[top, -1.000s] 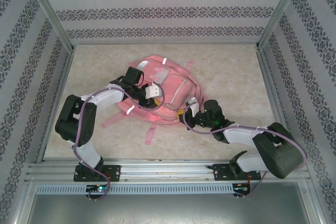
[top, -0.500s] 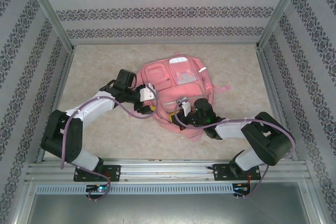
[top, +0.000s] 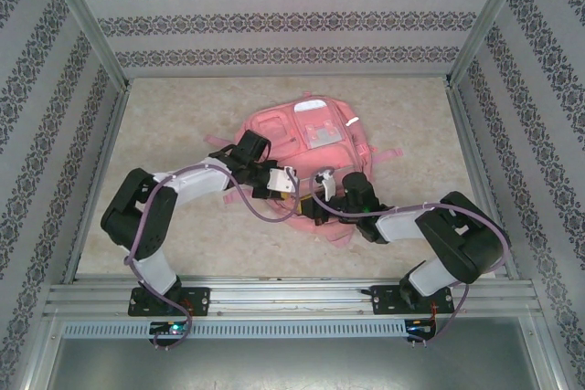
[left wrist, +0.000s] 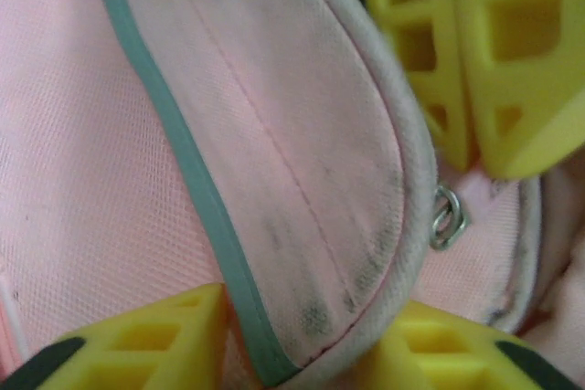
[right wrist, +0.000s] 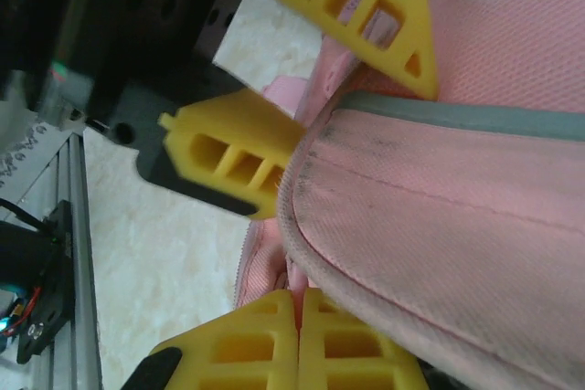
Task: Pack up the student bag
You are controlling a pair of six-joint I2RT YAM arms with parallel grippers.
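The student bag, pink with silver strips, lies in the middle of the table. Both grippers meet at its near edge. My left gripper has its yellow fingers on either side of a grey-edged, teal-piped pocket flap, and the fabric fills the gap at the left gripper. My right gripper is shut on a thin fold of pink fabric just under that flap; from above the right gripper sits right beside the left one. A small metal zipper ring hangs by the flap's edge.
Patterned walls enclose the table on three sides, with metal posts at the corners. An aluminium rail runs along the near edge. Pink straps trail out beside the bag. Bare tabletop lies left and right of the bag.
The bag has turned and shifted right across the second. The left arm has folded in, carrying its gripper rightward to the bag's near edge, close against the right gripper.
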